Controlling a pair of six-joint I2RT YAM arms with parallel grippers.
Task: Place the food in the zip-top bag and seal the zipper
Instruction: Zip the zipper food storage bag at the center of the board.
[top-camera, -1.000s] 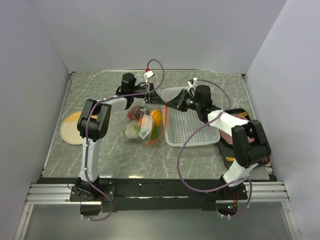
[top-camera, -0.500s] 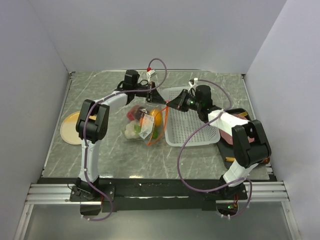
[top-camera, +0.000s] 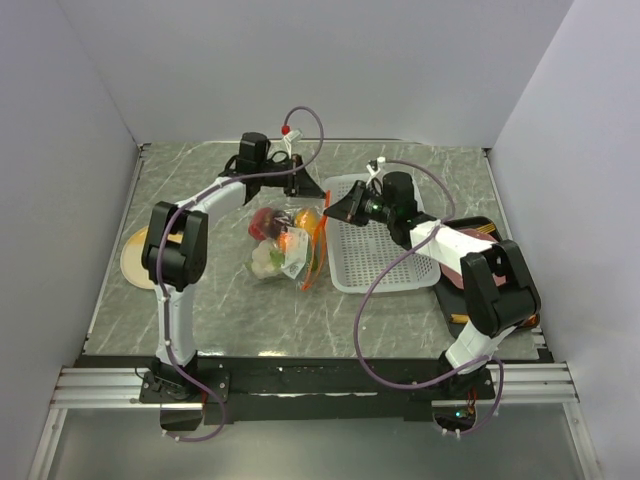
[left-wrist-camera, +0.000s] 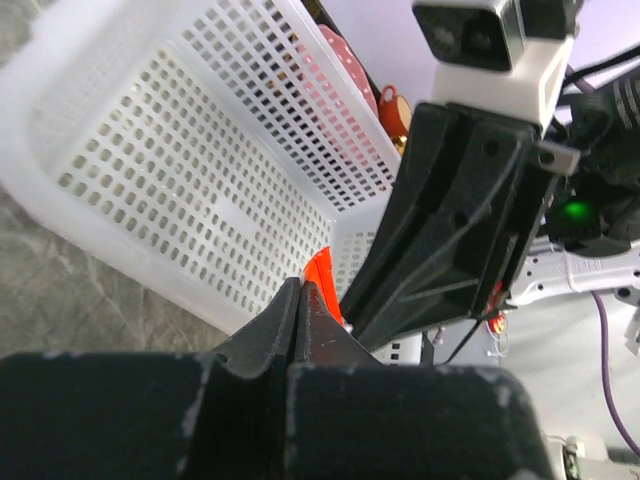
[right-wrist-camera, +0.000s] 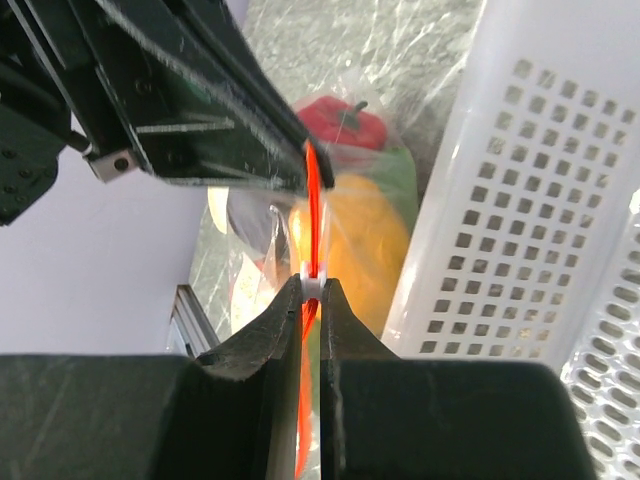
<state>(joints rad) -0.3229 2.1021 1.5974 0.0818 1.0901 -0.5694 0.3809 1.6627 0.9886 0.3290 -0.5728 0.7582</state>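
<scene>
The clear zip-top bag (top-camera: 288, 250) lies left of the white basket, with the food inside: a red pepper (top-camera: 263, 222), an orange (top-camera: 305, 218), a white cauliflower (top-camera: 266, 260) and more. The orange-red zipper (top-camera: 320, 245) runs along the bag's right edge. My left gripper (top-camera: 306, 187) is shut on the zipper's far end (left-wrist-camera: 318, 272). My right gripper (top-camera: 330, 211) is shut on the white slider (right-wrist-camera: 312, 287) on the zipper (right-wrist-camera: 313, 190), close below the left gripper (right-wrist-camera: 200, 90). The pepper (right-wrist-camera: 345, 122) and a yellow-orange fruit (right-wrist-camera: 355, 235) show through the bag.
The white perforated basket (top-camera: 375, 250) stands right of the bag, close to both grippers (left-wrist-camera: 180, 170). A dark tray (top-camera: 480, 228) with a pink slab lies at the right edge. A tan plate (top-camera: 135, 260) lies at the left.
The right gripper has barely moved. The left arm has swung its wrist back and left. The bag's mouth has narrowed and the bag has shifted slightly.
</scene>
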